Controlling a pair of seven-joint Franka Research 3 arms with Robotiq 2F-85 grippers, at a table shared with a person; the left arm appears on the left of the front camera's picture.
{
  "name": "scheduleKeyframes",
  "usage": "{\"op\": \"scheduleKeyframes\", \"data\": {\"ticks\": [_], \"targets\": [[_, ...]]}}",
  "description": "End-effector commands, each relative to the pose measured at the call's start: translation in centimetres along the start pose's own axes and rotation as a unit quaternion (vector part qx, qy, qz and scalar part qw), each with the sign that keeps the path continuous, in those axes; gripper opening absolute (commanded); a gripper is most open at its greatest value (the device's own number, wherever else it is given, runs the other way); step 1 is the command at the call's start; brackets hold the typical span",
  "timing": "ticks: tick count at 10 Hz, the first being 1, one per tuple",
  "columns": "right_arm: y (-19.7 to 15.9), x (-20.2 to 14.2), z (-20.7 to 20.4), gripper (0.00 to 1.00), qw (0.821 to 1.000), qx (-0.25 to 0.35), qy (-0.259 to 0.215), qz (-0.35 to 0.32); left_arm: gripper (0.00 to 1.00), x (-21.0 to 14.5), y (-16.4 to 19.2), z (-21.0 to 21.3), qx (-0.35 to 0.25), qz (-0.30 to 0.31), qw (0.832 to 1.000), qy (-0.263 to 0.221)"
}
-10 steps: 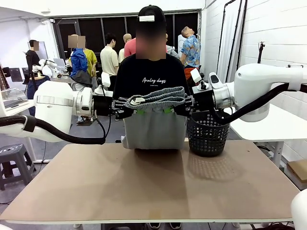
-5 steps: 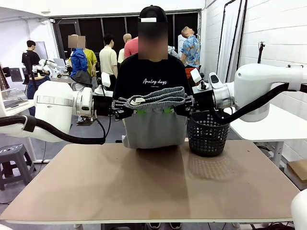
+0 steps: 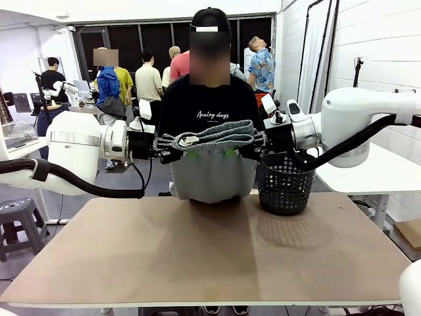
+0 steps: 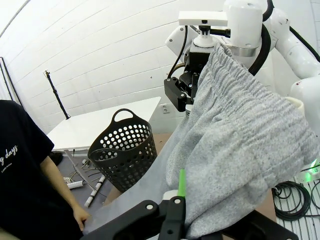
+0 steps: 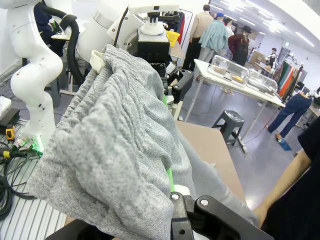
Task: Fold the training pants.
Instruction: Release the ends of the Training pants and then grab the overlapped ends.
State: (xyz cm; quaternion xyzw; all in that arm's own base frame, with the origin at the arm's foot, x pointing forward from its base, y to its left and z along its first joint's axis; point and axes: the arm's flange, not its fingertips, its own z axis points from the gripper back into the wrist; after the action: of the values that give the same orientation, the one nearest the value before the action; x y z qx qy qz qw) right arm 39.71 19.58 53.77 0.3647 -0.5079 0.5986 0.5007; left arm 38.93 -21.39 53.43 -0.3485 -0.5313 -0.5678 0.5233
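**A:** Status on the fold?

**B:** Early, I reckon. No fold made yet. The training pants hang by the waistband btwn my two pincers, up over the far edge of the table, 12 o'clock from its centre. The legs slant down toward the person. The low end looks to reach the tabletop, but I can't tell if it rests there.

**A:** Grip?

**B:** Both pressed tight on cloth. My left gripper pinches the waistband at its 9 o'clock end, my right gripper at its 3 o'clock end. The band is bunched and sags a bit btwn them.

**A:** Arm pose?

**B:** Both forearms come in roughly level, one from 9 and one from 3. The wrists are horizontal, fingers pointing inward at each other, close together, well above the table.

**A:** Anything nearby?

**B:** The black basket is at 3 o'clock of the pants, just beside them and under my right wrist. In the left wrist view the person's hand sits at approx 7 o'clock, by the lower cloth.

**A:** What's left?

**B:** Nearly all of it, I'd judge. Lay the pants down flat, bring leg over leg, then fold them lengthwise.
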Motion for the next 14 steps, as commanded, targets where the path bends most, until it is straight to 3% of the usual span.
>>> {"op": "scheduleKeyframes", "data": {"ticks": [1, 14], "targets": [[0.25, 0.26, -0.32, 0.0, 1.0, 0.0, -0.001, 0.0, 0.0, 0.28, -0.11, -0.02, 0.0, -0.003, 1.0, -0.001], [0.25, 0.26, -0.32, 0.0, 1.0, 0.0, -0.001, 0.0, 0.0, 0.28, -0.11, -0.02, 0.0, -0.003, 1.0, -0.001]]}}
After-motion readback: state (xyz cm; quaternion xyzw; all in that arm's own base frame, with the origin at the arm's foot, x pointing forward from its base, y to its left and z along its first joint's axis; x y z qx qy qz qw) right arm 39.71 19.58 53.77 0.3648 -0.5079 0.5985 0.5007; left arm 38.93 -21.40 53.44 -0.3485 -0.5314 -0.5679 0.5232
